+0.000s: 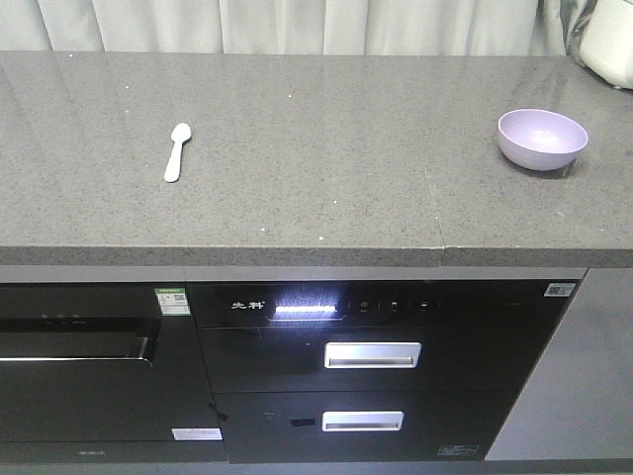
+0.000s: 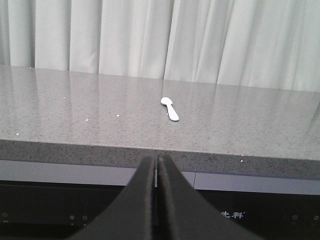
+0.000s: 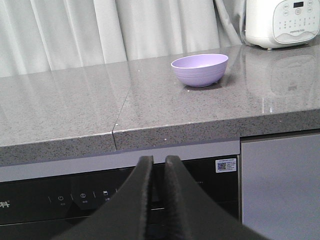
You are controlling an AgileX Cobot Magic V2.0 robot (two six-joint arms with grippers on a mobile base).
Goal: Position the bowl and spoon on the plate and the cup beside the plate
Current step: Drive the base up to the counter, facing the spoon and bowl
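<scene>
- Left gripper point(image 2: 156, 160) sits in front of the counter point(image 2: 75, 110), its tips above the level of the stone's front edge. The two dark fingers point(image 2: 140, 195) are pressed together with only a hairline slit between them, and they hold nothing.
- The spoon point(image 2: 170, 108) lies ahead of those fingers and a touch to their right, flat on the counter and well apart from them. Its oval head points away toward the curtain point(image 2: 150, 35), and its handle angles back and to the right.
- From the front view the spoon rests alone on the left part of the grey stone, head away from the front edge.
- Right gripper point(image 3: 159, 160) is also above the level of the counter edge, in front of the black appliance panel point(image 3: 50, 200). Its fingers point(image 3: 137, 195) are drawn in close with just a narrow dark gap between them, and nothing is gripped.
- The bowl point(image 3: 199, 69) stands upright ahead of the right fingers and off to their right, up on the counter and well clear of them. Its opening faces up, and the inside looks bare.
- A seam in the stone point(image 3: 120, 112) runs back from the edge just left of the right fingertips, so the bowl is on the slab to its right.
- A white rice cooker point(image 3: 280, 22) stands beyond the bowl, further right, at the back by the curtain.
- Spoon and bowl are far apart, one toward each end of the counter, each lined up roughly with its own arm.
</scene>
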